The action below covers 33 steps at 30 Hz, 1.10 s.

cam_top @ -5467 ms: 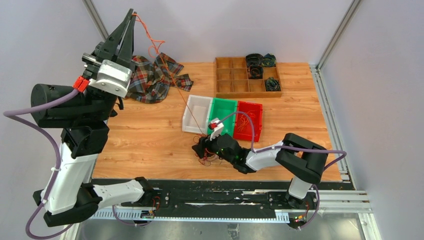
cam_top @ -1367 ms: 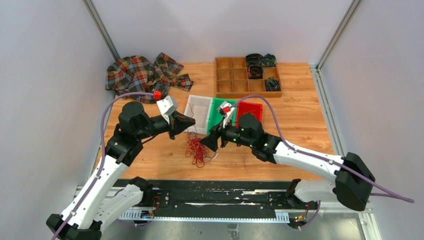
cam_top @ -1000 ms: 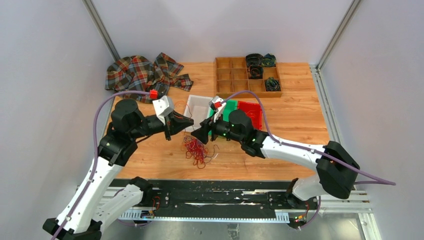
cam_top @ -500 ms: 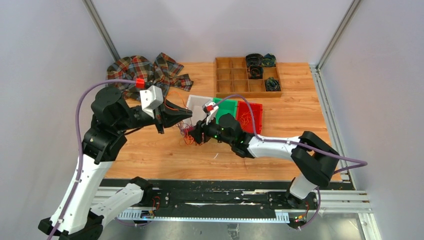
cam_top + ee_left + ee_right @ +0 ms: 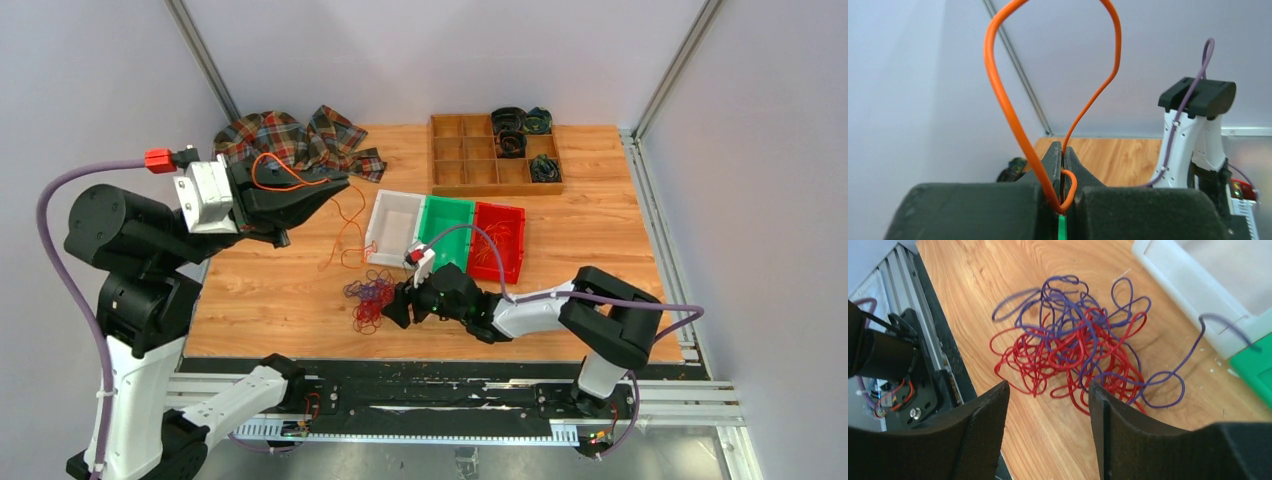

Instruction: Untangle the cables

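Observation:
My left gripper [image 5: 335, 184] is raised high at the left and is shut on an orange cable [image 5: 347, 232]. The cable loops over the fingers and hangs down to the table. In the left wrist view the cable [image 5: 1000, 95] is pinched between the closed fingertips of that gripper [image 5: 1063, 148]. A tangle of red and purple cables [image 5: 369, 300] lies on the table. My right gripper [image 5: 396, 308] is low beside its right side, open and empty. In the right wrist view the tangle [image 5: 1073, 355] lies just beyond the open gripper [image 5: 1049, 390].
White [image 5: 383, 240], green [image 5: 428, 237] and red [image 5: 516, 245] bins stand in a row behind the tangle; the red one holds thin red wire. A wooden compartment tray [image 5: 466, 156] with coiled cables is at the back. A plaid cloth [image 5: 290, 145] lies back left.
My left gripper has drawn the orange cable out of the tangle. My right gripper has moved a little toward the near edge.

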{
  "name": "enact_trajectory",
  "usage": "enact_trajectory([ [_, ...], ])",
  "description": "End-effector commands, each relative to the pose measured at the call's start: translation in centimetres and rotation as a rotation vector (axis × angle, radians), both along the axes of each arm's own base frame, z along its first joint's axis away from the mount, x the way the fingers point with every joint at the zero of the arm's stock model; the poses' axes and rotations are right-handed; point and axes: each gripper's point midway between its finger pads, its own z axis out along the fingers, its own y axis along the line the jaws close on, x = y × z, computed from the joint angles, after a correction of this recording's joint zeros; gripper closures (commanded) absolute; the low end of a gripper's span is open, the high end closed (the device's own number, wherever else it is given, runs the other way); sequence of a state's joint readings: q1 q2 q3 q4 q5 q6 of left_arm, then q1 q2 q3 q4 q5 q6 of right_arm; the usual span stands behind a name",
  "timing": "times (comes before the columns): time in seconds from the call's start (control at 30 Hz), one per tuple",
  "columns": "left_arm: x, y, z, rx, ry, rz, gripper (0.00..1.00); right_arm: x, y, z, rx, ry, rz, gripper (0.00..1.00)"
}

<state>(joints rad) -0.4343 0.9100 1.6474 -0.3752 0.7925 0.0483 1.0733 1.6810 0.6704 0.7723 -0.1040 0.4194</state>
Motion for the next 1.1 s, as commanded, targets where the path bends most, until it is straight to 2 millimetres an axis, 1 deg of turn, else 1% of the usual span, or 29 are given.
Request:
enact_trajectory([
  [0.0,1.7,0.1,1.2,-0.04,-0.007,0.056,0.99,0.0,-0.5,2.4,0.061,-0.029,-0.048,0.36],
  [0.03,2.1,-0.1,0.8,-0.034,0.007,0.056,0.99,0.4,-0.9,3.6,0.071,-0.047,-0.071,0.32],
  [0.07,2.4,-0.2,0.3,-0.028,0.022,0.054,0.99,0.8,-1.4,5.4,0.095,-0.069,-0.095,0.28],
  [0.17,3.9,-0.8,-1.9,-0.006,0.069,0.064,0.99,2.1,-3.6,8.9,0.11,-0.126,-0.179,0.24],
  [0.23,5.2,-1.4,-3.9,0.014,0.11,0.064,0.99,3.0,-5.6,11.1,0.108,-0.167,-0.246,0.23],
  [0.3,6.1,-2.1,-5.6,0.029,0.141,0.051,0.99,4.3,-8.2,12.6,0.072,-0.203,-0.346,0.22],
  [0.33,6.8,-2.6,-6.4,0.035,0.16,0.044,0.99,5.0,-9.9,13.3,0.045,-0.22,-0.412,0.22],
  [0.37,7.2,-3.1,-7.1,0.046,0.178,0.034,0.99,5.8,-11.8,13.5,0.002,-0.231,-0.494,0.23],
  [0.47,8.2,-5.3,-9.7,0.106,0.223,0.0,0.99,7.9,-18.6,13.4,-0.123,-0.238,-0.774,0.23],
  [0.53,8.6,-7.1,-11.6,0.158,0.251,-0.025,0.99,8.6,-22.6,13.1,-0.161,-0.214,-0.911,0.22],
  [0.6,9.0,-8.9,-13.4,0.207,0.28,-0.051,0.99,9.0,-26.1,12.7,-0.174,-0.189,-1.02,0.21],
  [0.67,9.6,-10.6,-15.1,0.258,0.295,-0.076,1.0,9.0,-29.0,12.5,-0.167,-0.164,-1.11,0.2],
  [0.73,10.8,-12.2,-16.4,0.289,0.311,-0.084,0.99,8.9,-31.2,12.3,-0.177,-0.158,-1.169,0.19],
  [0.9,13.9,-16.6,-18.4,0.328,0.337,-0.116,0.99,8.7,-35.4,11.6,-0.218,-0.135,-1.302,0.18],
  [1.07,16.5,-20.9,-19.8,0.347,0.361,-0.143,1.0,8.4,-37.3,11.3,-0.208,-0.129,-1.361,0.18],
])
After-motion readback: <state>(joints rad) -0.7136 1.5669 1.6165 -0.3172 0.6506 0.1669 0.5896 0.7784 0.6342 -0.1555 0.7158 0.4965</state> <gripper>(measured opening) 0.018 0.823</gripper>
